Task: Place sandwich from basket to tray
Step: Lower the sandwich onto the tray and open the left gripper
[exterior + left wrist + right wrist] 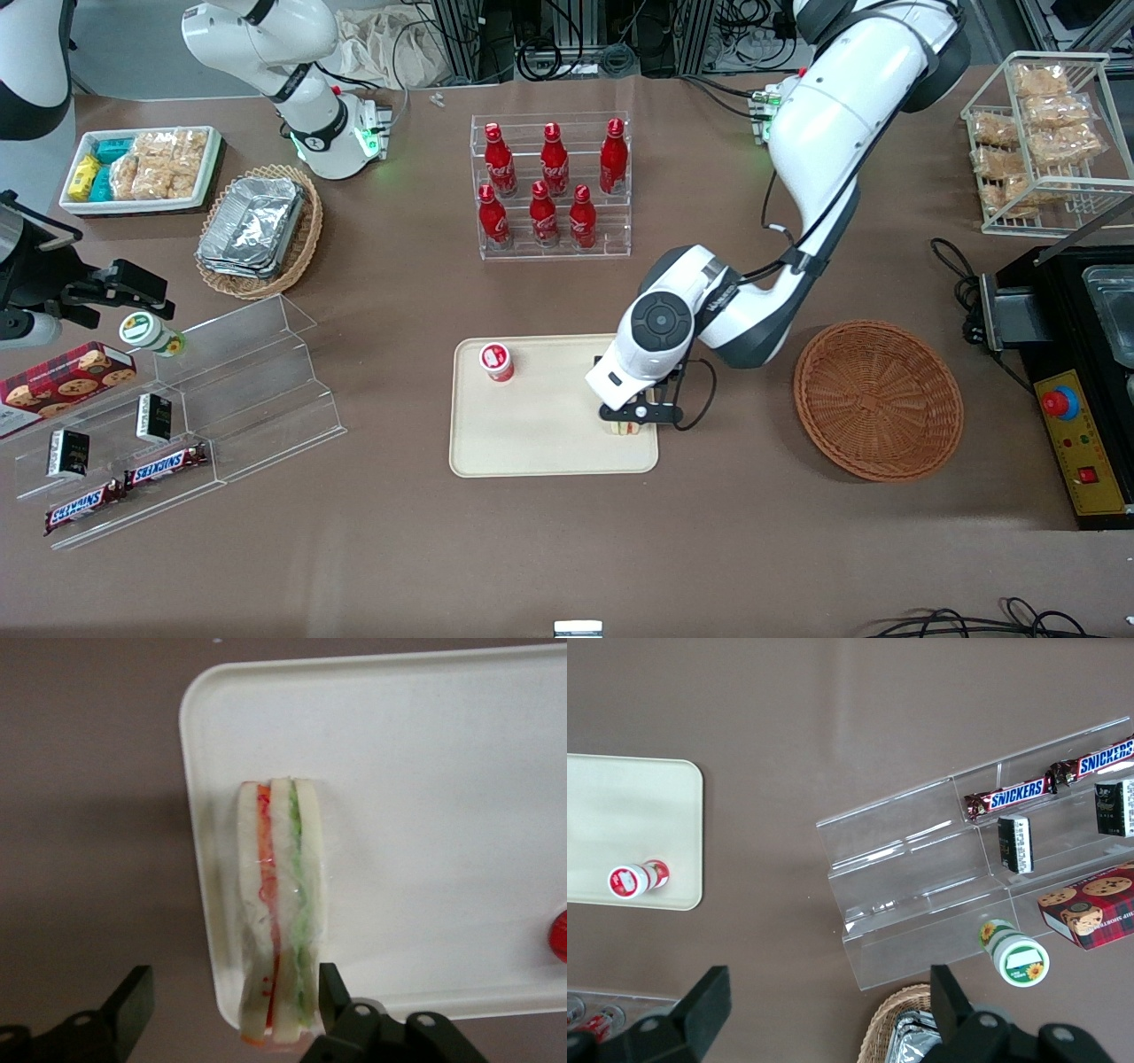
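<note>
The sandwich (282, 912) is lying on the tray (443, 815), close to the tray's edge on the working arm's side. The wicker basket (877, 400) is sitting empty on the table beside the tray, so the transfer looks essentially done. The gripper (232, 1001) is hovering directly over the sandwich with its jaws spread apart: one finger is standing clear of the bread with a gap between them, the other is just beside or barely touching the wrapper. What seems left is lifting the arm away without dragging the wedge along. A small red-capped bottle (497, 361) is standing on the same tray, well apart from the sandwich toward the parked arm's end. Nothing is blocking a straight rise.
</note>
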Controlling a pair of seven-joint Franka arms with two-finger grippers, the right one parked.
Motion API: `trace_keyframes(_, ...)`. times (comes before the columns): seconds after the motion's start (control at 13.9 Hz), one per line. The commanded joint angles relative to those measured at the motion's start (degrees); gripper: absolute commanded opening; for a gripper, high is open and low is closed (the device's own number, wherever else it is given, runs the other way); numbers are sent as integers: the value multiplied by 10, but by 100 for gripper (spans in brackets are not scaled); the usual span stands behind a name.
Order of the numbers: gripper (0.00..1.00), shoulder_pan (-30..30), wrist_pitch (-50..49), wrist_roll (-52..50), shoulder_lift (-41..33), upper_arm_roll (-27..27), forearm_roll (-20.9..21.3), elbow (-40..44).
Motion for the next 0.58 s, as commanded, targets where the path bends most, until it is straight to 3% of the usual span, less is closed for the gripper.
trace_keyframes(0.0,99,15,-82,27,-77,-1,2,-8)
trace_keyframes(0.5,99,117,-269,249,-238,0,3,-8)
